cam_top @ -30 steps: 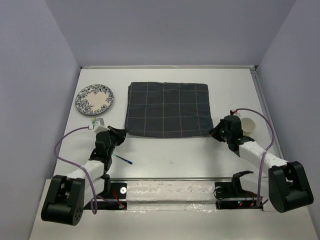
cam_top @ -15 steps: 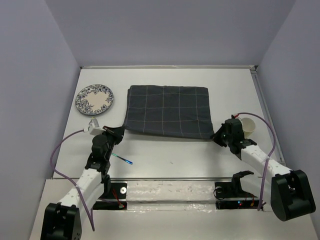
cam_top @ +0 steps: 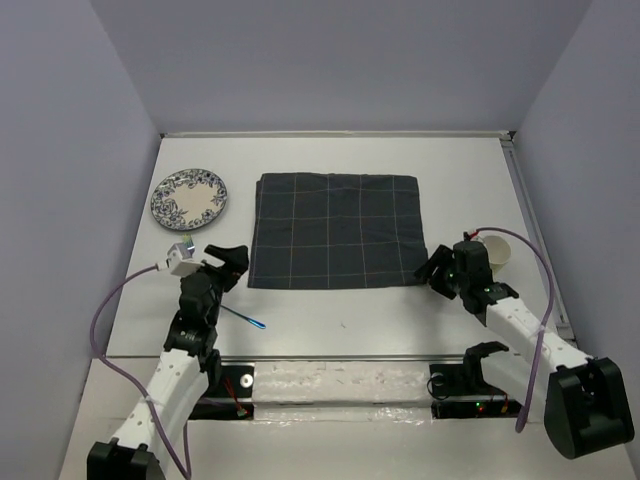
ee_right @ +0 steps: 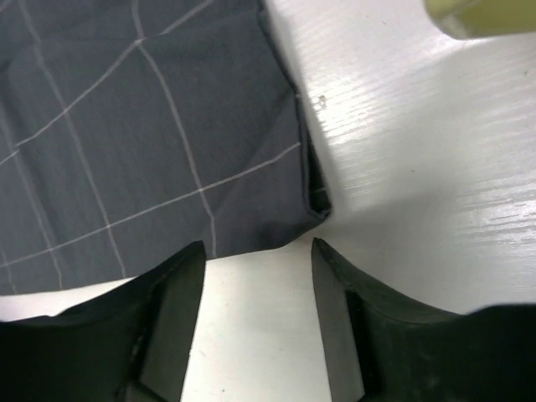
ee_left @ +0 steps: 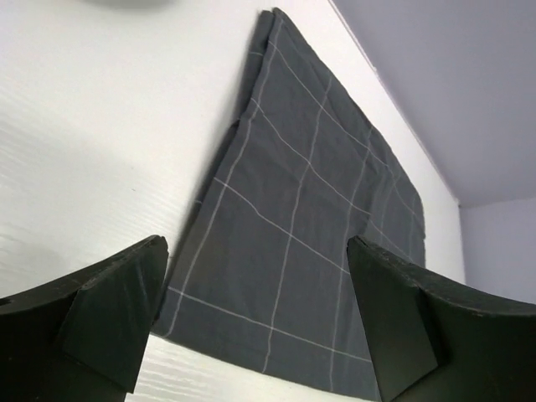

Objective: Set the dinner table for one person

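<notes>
The white dinner table carries a dark grey cloth with pale grid lines, lying flat in the middle. My left gripper is just off the cloth's near left corner, jaws wide apart and empty. In the left wrist view the cloth lies beyond the gripper. My right gripper is at the near right corner, also open. From the right wrist, that folded corner of the cloth sits just ahead of the gripper, untouched.
A blue-patterned plate sits at the far left. A pale cup lies beside the right arm, its base showing in the right wrist view as a cup. A thin blue utensil lies near the left arm.
Both grippers were shut on the cloth's near corners, drew it nearer, then opened and let go. The cloth now lies flat and both arms have drawn back slightly.
</notes>
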You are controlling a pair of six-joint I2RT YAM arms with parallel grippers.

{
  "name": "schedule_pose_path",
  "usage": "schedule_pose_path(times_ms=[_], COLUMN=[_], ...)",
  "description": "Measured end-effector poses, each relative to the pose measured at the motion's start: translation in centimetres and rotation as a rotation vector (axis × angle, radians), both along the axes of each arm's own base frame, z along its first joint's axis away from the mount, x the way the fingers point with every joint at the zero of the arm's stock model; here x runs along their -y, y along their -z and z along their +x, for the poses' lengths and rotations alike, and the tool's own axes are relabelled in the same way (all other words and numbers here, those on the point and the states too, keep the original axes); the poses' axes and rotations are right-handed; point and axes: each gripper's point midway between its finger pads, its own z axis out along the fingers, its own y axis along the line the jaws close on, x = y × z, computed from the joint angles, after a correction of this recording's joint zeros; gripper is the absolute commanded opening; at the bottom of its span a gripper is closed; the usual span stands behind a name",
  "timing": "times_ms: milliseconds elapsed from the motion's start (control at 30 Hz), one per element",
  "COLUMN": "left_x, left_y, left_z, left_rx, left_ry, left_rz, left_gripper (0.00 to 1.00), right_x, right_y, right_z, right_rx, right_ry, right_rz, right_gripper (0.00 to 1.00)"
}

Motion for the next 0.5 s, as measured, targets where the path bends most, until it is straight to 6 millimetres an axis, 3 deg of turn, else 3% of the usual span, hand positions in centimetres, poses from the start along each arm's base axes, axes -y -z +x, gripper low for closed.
schedule_pose_path(times_ms=[133,333,400,500], left_x=[-1.3,-2.6,-3.0,-3.9], left_y=[-0.6,-5.7,-6.5,-6.1], left_z=[0.7,3.9,4.9,6.8], left_rx=[-0.042,-0.002,-0.003,-0.046], left_ry=[-0.053,-0.139,-0.168,-0.203], left_rz=[0.082,0.142,0.147,0.15], left_gripper=[0.99,0.99,0.99,0.97], right_x=[-0.3,-1.4,-1.7,-2.2], right_y=[-2.1,-7.4,-8.7,-9.3], right_z=[0.2,1.4,1.6,1.7], right_rx=[0.056,0.206,0.245,0.268], right_ry=[-0.024,-0.067,-0.088,-0.112], right_rz=[0.016,0.066,0.079,0.088], right_gripper=[0.63,0.63,0.63,0.63])
